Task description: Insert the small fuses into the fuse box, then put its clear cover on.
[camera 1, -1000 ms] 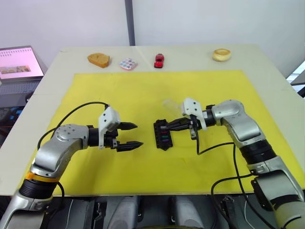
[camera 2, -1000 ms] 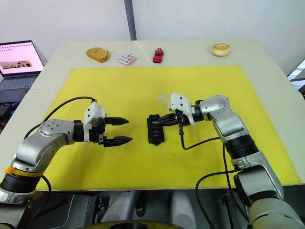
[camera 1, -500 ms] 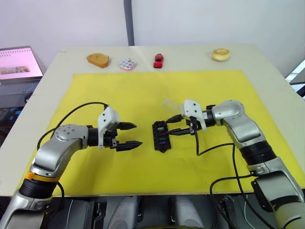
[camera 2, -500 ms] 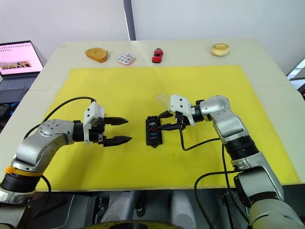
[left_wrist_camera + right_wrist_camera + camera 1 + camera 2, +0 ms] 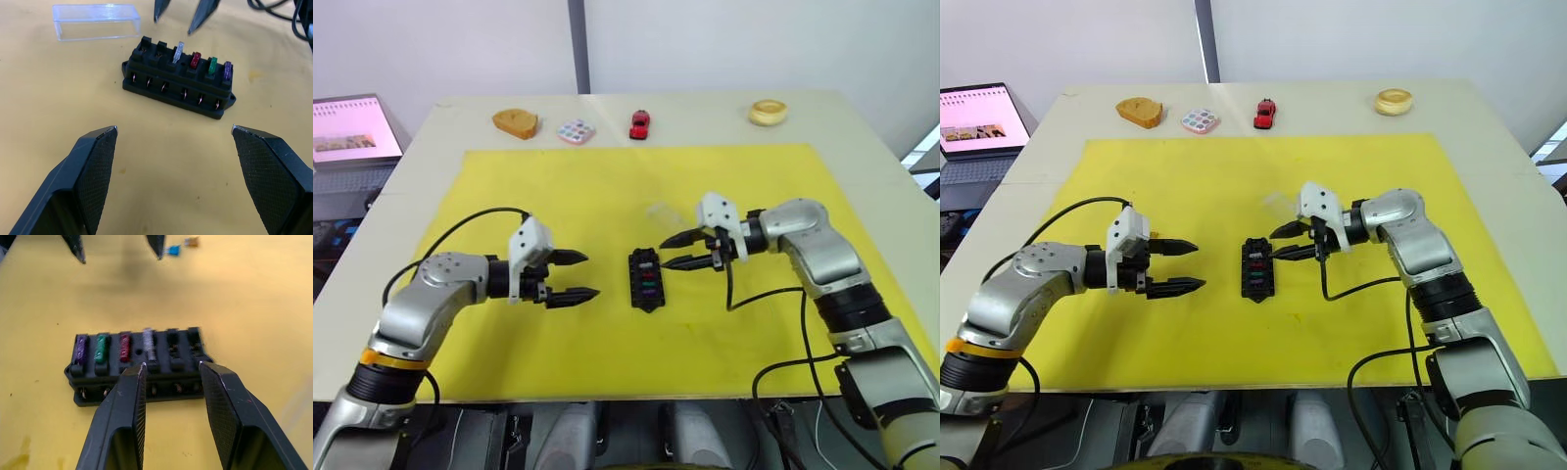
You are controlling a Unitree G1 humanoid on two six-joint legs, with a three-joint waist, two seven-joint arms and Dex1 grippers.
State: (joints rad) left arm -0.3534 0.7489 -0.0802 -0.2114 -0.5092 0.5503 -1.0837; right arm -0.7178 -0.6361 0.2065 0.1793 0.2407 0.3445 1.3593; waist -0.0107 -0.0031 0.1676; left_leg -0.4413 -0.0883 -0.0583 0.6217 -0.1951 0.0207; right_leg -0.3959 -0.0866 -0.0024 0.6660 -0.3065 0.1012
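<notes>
Right wrist view is showing my right gripper (image 5: pixel 170 366) hanging released just beside the fuse box (image 5: pixel 138 363), nothing between its fingers. I am seeing purple, green, red and grey fuses sitting in its slots, two slots bare. Blue fuse (image 5: pixel 171 250) and amber fuse (image 5: pixel 191 241) are lying loose on the yellow mat (image 5: pixel 607 186). My left gripper (image 5: pixel 572 275) is gaping empty nearby. Clear cover (image 5: pixel 96 21) is resting behind the box, toward the mat's far edge.
</notes>
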